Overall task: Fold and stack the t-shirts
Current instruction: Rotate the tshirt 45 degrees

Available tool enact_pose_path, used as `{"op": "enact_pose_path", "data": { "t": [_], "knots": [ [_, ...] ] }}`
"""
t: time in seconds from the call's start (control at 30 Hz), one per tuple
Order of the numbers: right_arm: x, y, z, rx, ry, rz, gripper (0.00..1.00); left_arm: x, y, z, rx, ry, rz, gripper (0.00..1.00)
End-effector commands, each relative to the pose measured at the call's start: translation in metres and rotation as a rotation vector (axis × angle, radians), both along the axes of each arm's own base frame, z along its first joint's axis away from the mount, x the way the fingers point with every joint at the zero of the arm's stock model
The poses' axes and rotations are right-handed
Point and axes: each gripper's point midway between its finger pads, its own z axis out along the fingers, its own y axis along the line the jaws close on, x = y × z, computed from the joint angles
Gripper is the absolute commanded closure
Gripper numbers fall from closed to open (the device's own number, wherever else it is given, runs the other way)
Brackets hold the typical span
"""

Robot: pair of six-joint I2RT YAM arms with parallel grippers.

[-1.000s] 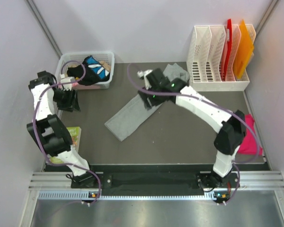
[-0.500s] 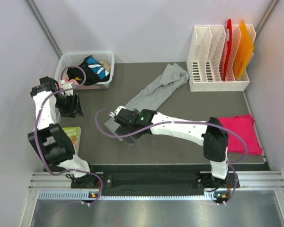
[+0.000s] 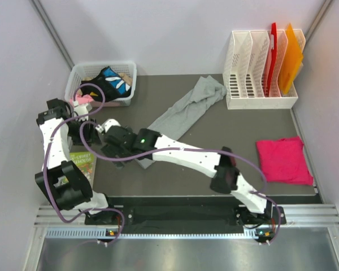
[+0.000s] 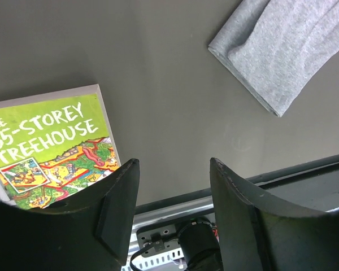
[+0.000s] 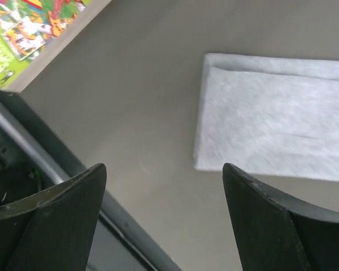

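Light heather-grey cloth t-shirt (image 3: 183, 110) lies as a diagonal strip mid-surface (image 3: 226, 135), probably half-folded. Magenta-pink folded t-shirt (image 3: 283, 161) sits far right, likely the stack base. Right fingers (image 5: 260, 226) are wide and empty beside the grey shirt's near end. Left fingers (image 4: 118, 209) are part open and empty by the green paperback book (image 4: 45, 147).

Dark grey bench (image 3: 237, 127), matte top.
- White lattice basket (image 3: 104, 63), far left corner, holding dark and blue-patterned cloth (image 3: 112, 79).
- White slotted file rack (image 3: 254, 99), far right corner: red folder (image 3: 273, 51) and orange folder (image 3: 292, 53) standing upright in its right-hand slots.
- Green paperback book (image 4: 45, 147), "The 65-Storey Treehouse", flat at the near left edge.
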Motion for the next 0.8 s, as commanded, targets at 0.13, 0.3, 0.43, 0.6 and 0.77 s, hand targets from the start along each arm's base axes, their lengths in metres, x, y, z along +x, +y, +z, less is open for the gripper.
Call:
{"op": "enact_pose_path", "data": {
  "t": [0.13,0.3,0.43,0.6,0.77],
  "knots": [
    [-0.01,-0.014,-0.087,-0.177,0.06,-0.123,0.16,0.011,0.02,-0.001,-0.034,-0.056,0.023,0.42],
    [-0.006,-0.027,-0.105,-0.23,0.053,-0.147,0.16,0.016,0.041,-0.005,-0.124,-0.004,0.073,0.42],
    [0.013,-0.033,-0.097,-0.223,0.024,-0.185,0.16,0.018,0.042,-0.01,-0.133,-0.006,0.056,0.42],
    [0.025,-0.03,-0.098,-0.209,0.017,-0.189,0.17,0.016,0.041,-0.013,-0.134,-0.005,0.035,0.42],
    [0.035,-0.017,-0.105,-0.192,0.019,-0.177,0.2,0.009,0.04,-0.022,-0.132,0.028,0.006,0.42]
  ]
}}
